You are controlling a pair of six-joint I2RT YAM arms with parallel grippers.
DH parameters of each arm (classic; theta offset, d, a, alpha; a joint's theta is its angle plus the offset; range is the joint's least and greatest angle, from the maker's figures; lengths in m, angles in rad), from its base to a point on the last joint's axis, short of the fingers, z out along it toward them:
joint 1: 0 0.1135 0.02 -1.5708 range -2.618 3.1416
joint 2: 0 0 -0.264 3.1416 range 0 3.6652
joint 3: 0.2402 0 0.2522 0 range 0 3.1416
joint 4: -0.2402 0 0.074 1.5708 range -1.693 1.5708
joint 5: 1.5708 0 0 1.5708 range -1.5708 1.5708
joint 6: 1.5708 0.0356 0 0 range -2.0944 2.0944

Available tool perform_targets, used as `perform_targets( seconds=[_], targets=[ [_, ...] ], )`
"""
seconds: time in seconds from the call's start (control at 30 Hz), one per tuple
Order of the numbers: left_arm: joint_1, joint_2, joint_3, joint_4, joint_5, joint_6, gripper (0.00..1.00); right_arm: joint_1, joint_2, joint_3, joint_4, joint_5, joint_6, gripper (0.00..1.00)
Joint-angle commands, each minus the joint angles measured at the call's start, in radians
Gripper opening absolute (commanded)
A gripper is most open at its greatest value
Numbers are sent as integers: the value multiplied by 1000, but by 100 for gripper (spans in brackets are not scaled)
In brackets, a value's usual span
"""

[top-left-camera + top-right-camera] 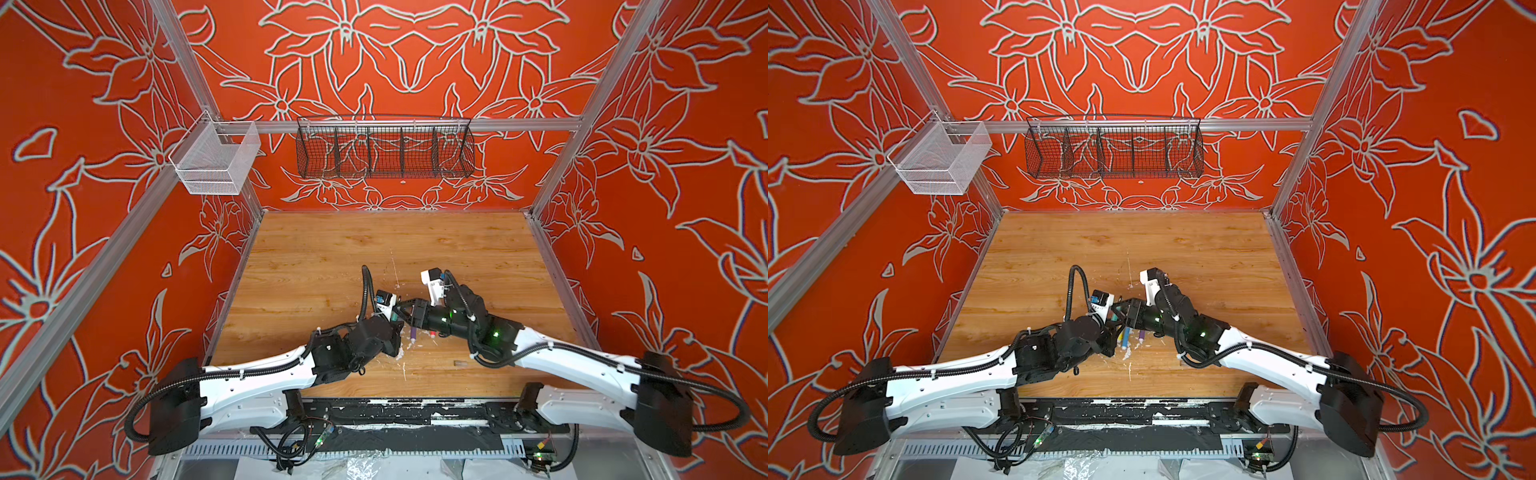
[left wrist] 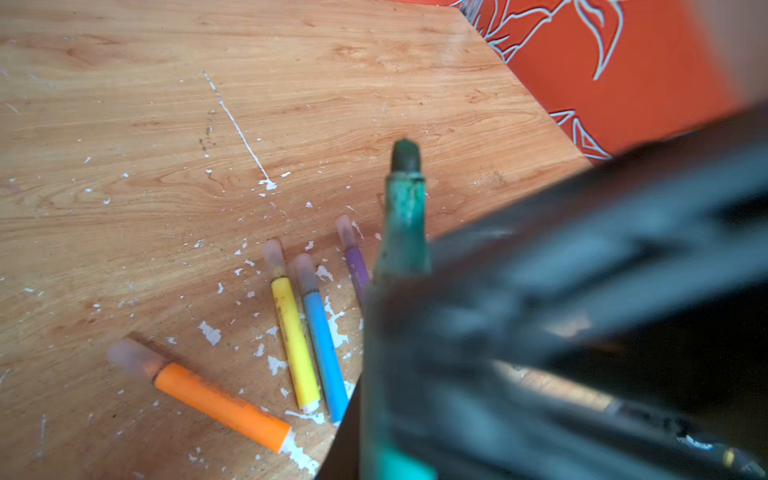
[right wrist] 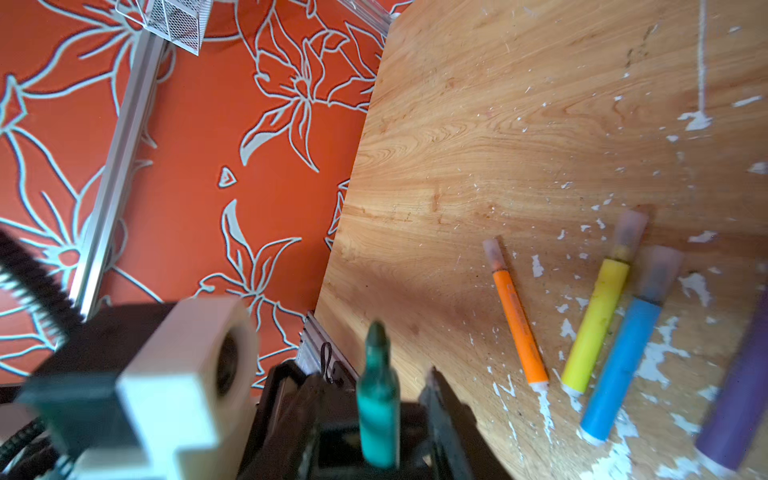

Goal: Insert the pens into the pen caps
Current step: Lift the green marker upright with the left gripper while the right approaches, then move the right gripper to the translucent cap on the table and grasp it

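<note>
An uncapped green pen [image 2: 405, 232] stands with its dark tip up, my left gripper [image 1: 395, 322] shut on its lower end. My right gripper [image 3: 370, 374] is open around the same green pen [image 3: 378, 399], with a gap on either side. The two grippers meet at mid-table in both top views. On the wood beside them lie orange [image 2: 220, 405], yellow [image 2: 295, 336], blue [image 2: 324, 349] and purple [image 2: 357, 268] pens, each wearing a translucent pen cap [image 2: 133, 357]. One loose pen cap [image 1: 460, 363] lies near the front, under the right arm.
White paint flecks litter the wooden table [image 1: 332, 257]. A white mesh basket [image 1: 216, 160] and a black wire basket [image 1: 384, 149] hang on the rail at the back. Metal frame rails and orange patterned walls close in both sides.
</note>
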Motion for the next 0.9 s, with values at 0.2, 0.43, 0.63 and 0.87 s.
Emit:
perform_targets(
  seconds=[0.2, 0.43, 0.63, 0.87],
  targets=[
    [125, -2, -34, 14, 100, 27, 0, 7, -199, -56, -762, 147, 6, 48],
    [127, 5, -32, -2, 84, 36, 0, 7, -248, -151, -885, 118, 28, 52],
    [127, -8, -36, -6, 75, 32, 0, 5, -188, -181, -843, 107, 5, 55],
    [127, -30, -31, -24, 62, 26, 0, -1, -59, -186, -743, 113, -17, 57]
  ],
)
